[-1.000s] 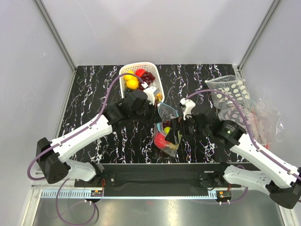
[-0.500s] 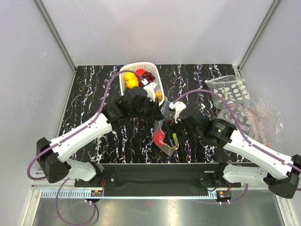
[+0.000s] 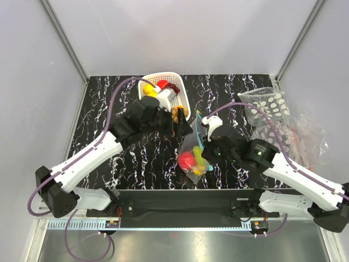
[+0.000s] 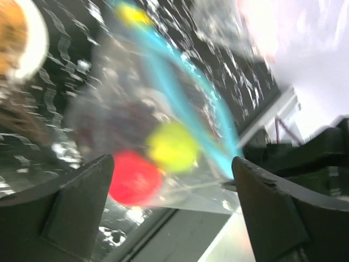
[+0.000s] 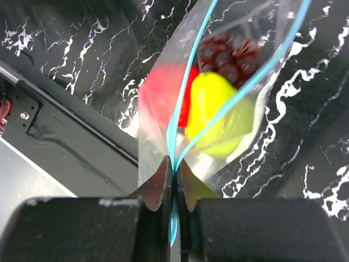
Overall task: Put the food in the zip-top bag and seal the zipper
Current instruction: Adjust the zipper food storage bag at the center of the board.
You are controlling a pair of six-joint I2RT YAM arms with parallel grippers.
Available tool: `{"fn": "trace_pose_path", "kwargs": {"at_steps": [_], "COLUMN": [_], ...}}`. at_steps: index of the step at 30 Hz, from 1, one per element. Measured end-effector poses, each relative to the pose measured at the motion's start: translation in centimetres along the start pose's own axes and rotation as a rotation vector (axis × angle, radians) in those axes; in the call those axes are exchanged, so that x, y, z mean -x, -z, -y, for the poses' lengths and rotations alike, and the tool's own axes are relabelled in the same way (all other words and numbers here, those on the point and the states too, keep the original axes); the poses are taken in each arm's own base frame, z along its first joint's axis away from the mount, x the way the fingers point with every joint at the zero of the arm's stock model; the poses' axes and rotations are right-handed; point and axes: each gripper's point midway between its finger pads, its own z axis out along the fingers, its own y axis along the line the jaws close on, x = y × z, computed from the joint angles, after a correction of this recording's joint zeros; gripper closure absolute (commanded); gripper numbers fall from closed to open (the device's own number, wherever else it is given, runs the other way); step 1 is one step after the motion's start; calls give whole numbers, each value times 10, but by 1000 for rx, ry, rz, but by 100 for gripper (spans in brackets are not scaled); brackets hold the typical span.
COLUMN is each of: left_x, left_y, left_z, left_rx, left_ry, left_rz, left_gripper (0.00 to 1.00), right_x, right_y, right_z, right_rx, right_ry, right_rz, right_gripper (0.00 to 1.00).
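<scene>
The clear zip-top bag (image 3: 192, 143) hangs over the table's front middle, holding a red apple (image 3: 187, 159), a yellow-green fruit (image 3: 199, 158) and dark grapes (image 5: 229, 54). My right gripper (image 5: 175, 176) is shut on the teal zipper (image 5: 173, 125) at one end of the bag's mouth; beyond the jaws the two strips spread apart. In the top view the right gripper (image 3: 203, 143) sits at the bag's upper right. My left gripper (image 3: 180, 123) stands open just left of the bag, touching nothing. Its blurred wrist view shows the bag (image 4: 136, 125) and zipper (image 4: 180, 93) ahead of the fingers (image 4: 82, 207).
A white slotted basket (image 3: 184, 98) with more toy fruit stands behind the left gripper. A clear bag patterned with white ovals (image 3: 267, 109) and a heap of clear bags (image 3: 305, 136) lie at the right. A black rail (image 3: 185, 199) runs along the table's near edge.
My left gripper let go of the bag, opened and drew back toward the basket. My right gripper moved in and shut on the zipper. The bag shifted slightly right.
</scene>
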Motion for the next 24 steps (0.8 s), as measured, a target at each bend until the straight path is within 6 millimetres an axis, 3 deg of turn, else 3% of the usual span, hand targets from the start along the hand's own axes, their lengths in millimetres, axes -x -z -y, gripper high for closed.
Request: {"fn": "trace_pose_path", "kwargs": {"at_steps": [6, 10, 21, 24], "left_x": [45, 57, 47, 49], "left_y": [36, 36, 12, 5], "left_z": [-43, -52, -33, -27], "left_rx": [51, 1, -273, -339], "left_ry": [50, 27, -322, -403], "left_rz": [166, 228, 284, 302], "left_gripper": [1, 1, 1, 8], "right_x": [-7, -17, -28, -32], "right_y": [25, 32, 52, 51], "right_z": [7, 8, 6, 7], "right_rx": [-2, 11, 77, 69], "right_ry": [-43, -51, -62, -60], "right_rz": [13, -7, 12, -6], "right_gripper": [94, 94, 96, 96]}}
